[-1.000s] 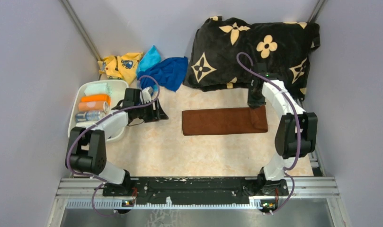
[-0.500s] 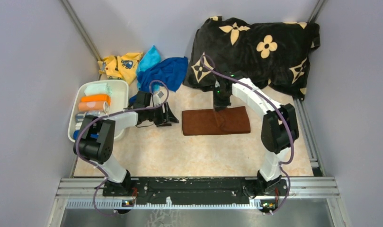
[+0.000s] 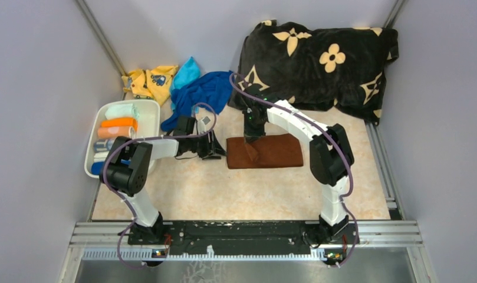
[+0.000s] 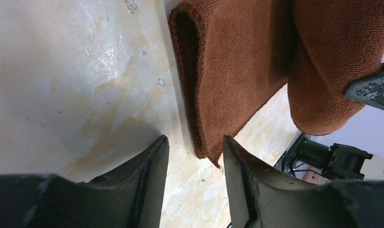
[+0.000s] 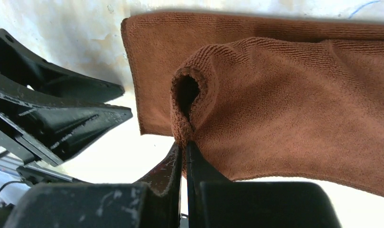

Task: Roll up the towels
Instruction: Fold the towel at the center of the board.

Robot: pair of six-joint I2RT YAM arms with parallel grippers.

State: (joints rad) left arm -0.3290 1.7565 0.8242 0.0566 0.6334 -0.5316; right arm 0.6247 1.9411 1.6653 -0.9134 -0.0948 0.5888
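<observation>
A brown towel [image 3: 277,152] lies in the middle of the table, its right end folded over toward the left. My right gripper [image 3: 252,134] is shut on that folded end, a pinched hump of brown towel [image 5: 285,109] at the right gripper [image 5: 185,145]. My left gripper [image 3: 218,150] stands open at the towel's left edge. In the left wrist view a corner of the brown towel [image 4: 232,80] reaches the gap of the left gripper [image 4: 194,142], ungripped. A dark blue towel [image 3: 197,94] and a cyan towel [image 3: 186,72] lie crumpled at the back.
A big black cushion with beige flowers [image 3: 321,59] fills the back right. A yellow printed cloth [image 3: 146,81] lies at the back left. A white basket [image 3: 148,109] with several rolled cloths stands at the left. Grey walls close both sides.
My right gripper has pulled the towel's right end leftward over the rest, shortening it. My left gripper has moved right to the towel's left edge, and its jaws have narrowed.
</observation>
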